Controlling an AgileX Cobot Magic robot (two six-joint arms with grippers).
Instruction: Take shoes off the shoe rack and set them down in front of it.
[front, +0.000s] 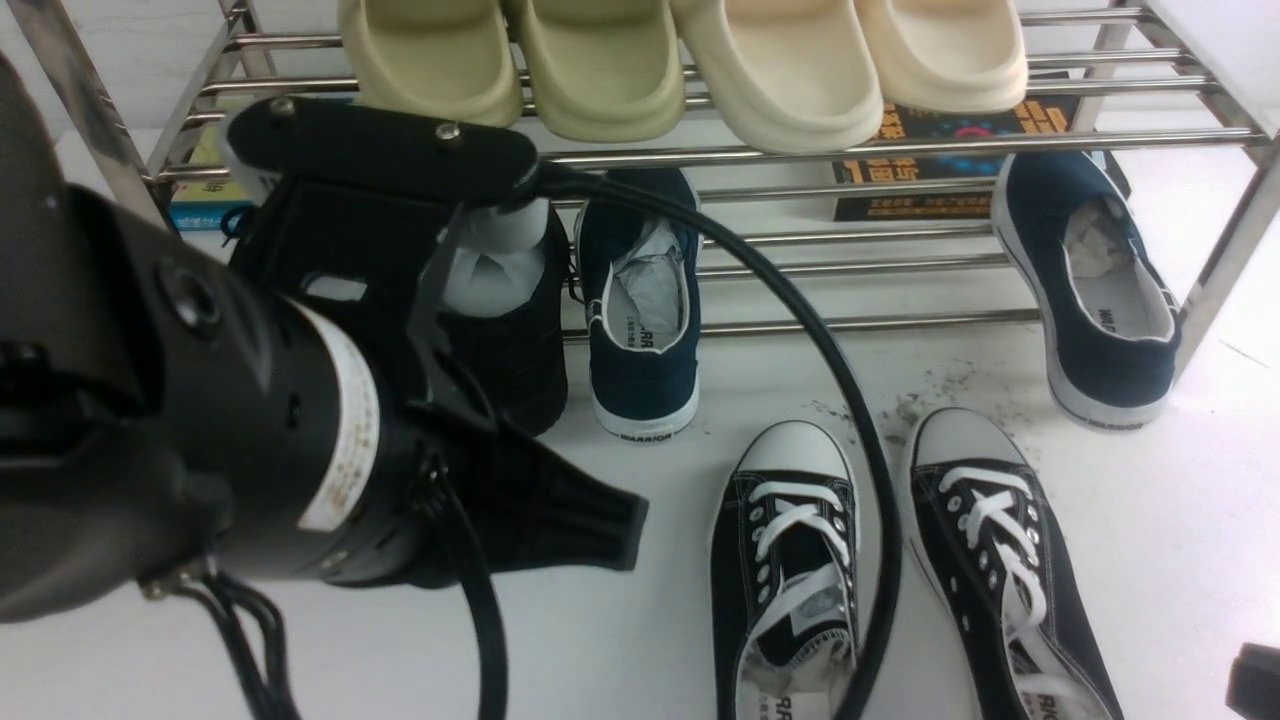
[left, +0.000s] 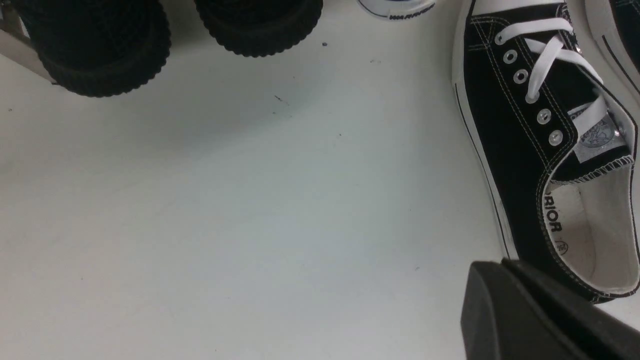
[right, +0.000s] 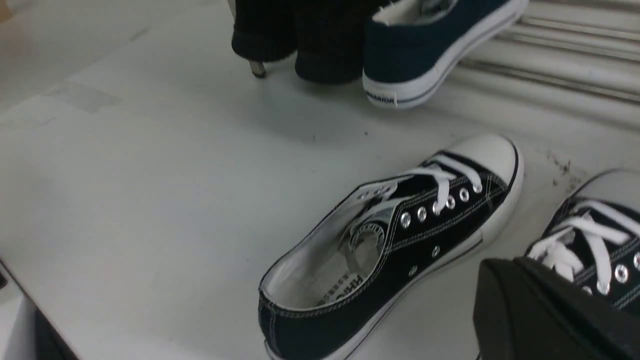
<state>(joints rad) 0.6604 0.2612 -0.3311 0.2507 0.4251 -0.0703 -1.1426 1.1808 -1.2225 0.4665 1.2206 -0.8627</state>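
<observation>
Both black canvas sneakers (front: 785, 560) sat on the white table (front: 620, 650) in front of the shoe rack (front: 850, 322), off its tubes. They lay side by side but apart, toe caps twd the rack, heels twd the robot, so each long axis ran roughly rack-to-robot; the R-side sneaker (front: 1000, 560) was angled a little. L gripper (front: 625, 530) was pressed together w/ nothing in it, hanging just beside the L-side sneaker (left: 545, 150), which lay to its right w/ the heel opening next to the tip. R gripper (right: 495, 300) was likewise closed & empty, well above the table on the R-side sneaker's side. So L arm was nearer the L-side shoe, R arm nearer the other. Judgement: pair looked delivered, so the next move was prob. a plain pull-back clear of the heels. Navy slip-ons (front: 640, 310) & an all-black shoe (front: 510, 360) sat at the rack's lower tier.
</observation>
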